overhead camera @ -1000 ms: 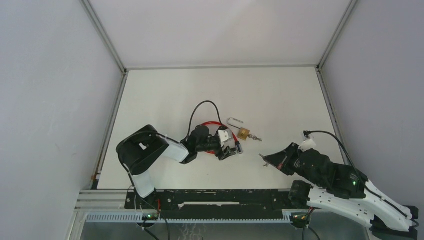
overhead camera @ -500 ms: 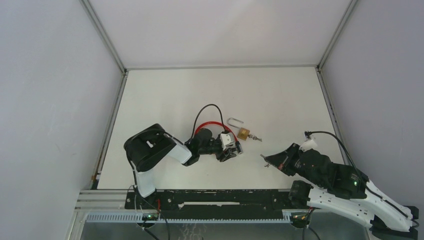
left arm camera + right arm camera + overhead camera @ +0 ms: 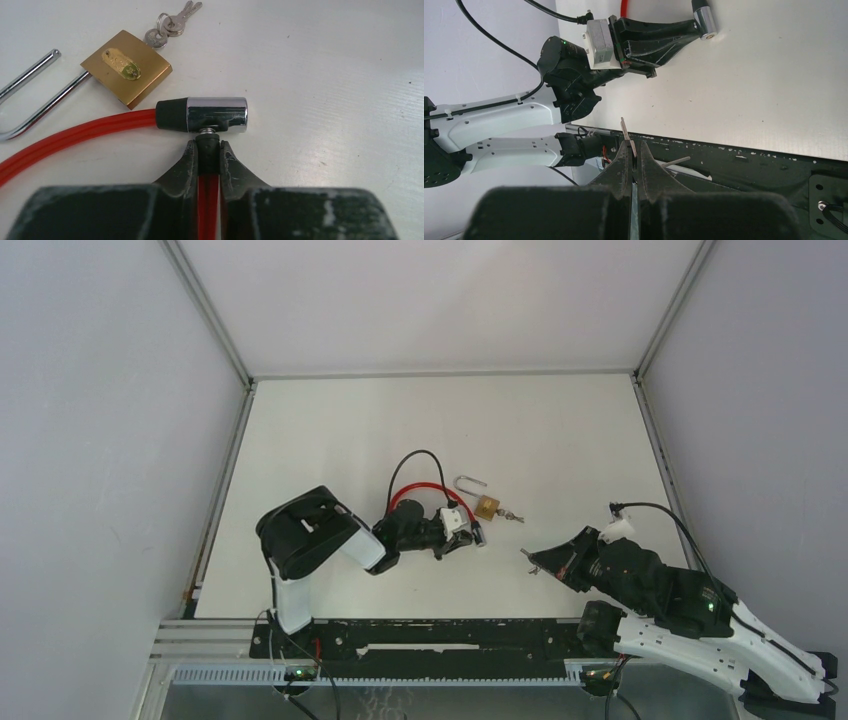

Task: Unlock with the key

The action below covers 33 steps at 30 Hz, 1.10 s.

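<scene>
1. Top view:
   - On the white bench [image 3: 560, 430] a brass padlock [image 3: 487, 506] lies with its shackle [image 3: 470, 483] swung open and a small bunch of keys [image 3: 511, 516] in its base. It sits just beyond the cable lock [image 3: 478, 533].
   - The cable lock's red cable [image 3: 420, 488] loops back under the left arm's wrist.
   - The left tool [image 3: 467, 537] is drawn in at the lock's chrome head. The right tool [image 3: 540, 562] is well apart to the right and nothing stands between them.
   - The key [image 3: 527, 558] sticks out of the right tool toward the upper left, roughly at the cable lock.

2. Left wrist view:
   - The padlock [image 3: 127, 67], shackle [image 3: 30, 92] and spare keys [image 3: 172, 22] lie just beyond the chrome head [image 3: 217, 114], without touching it.
   - The left tool [image 3: 207, 147] has its fingers nearly together, pinching the dark stub where the cable end enters the head from below.
   - The head lies crosswise to the fingers, long axis left to right. Its black collar and red cable [image 3: 75, 135] leave on the left, and its free end points right.

3. Right wrist view:
   - The left tool [image 3: 691, 27] and chrome head [image 3: 703, 20] lie ahead at the top of the view. Bare bench [image 3: 774, 90] lies between them and this tool, with the dark edge rail [image 3: 749, 170] close below.
   - The right tool [image 3: 634, 147] is pressed together on the key [image 3: 625, 131].
   - The blade stands up from the fingertips, tilted slightly left.
</scene>
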Tool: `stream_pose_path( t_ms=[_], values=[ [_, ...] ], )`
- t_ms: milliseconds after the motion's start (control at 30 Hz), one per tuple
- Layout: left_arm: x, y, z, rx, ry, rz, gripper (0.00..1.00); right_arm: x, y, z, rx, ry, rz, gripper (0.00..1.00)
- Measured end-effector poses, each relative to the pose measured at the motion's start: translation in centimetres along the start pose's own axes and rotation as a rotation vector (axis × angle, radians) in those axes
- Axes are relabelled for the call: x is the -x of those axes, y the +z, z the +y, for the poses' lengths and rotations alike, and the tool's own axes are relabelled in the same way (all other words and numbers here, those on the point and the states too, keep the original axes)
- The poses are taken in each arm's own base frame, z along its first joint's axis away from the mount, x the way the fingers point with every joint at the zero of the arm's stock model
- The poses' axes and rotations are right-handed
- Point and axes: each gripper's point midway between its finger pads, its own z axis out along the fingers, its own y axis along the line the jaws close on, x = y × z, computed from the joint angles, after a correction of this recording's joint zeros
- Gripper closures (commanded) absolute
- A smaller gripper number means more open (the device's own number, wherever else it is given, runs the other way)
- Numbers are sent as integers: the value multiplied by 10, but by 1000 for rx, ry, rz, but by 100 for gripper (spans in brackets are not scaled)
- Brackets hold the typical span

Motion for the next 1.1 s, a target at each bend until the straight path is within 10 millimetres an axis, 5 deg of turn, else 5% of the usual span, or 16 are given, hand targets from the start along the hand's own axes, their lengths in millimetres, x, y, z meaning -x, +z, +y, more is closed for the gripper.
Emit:
stream_pose_path(
  t_ms=[100, 500, 733, 1100],
  values=[
    [-1, -1, 0, 8, 4, -5, 100, 0, 0, 0, 0, 2, 0, 100],
    [2, -29, -3, 123, -221, 3, 100, 2, 6, 3, -17, 35, -19, 100],
    [40, -43, 4, 209, -377, -91, 100, -4, 24, 17, 18, 128, -17, 100],
    [74, -56, 4, 251, -510, -186, 100, -19, 71, 3, -25, 356, 6, 100]
  ],
)
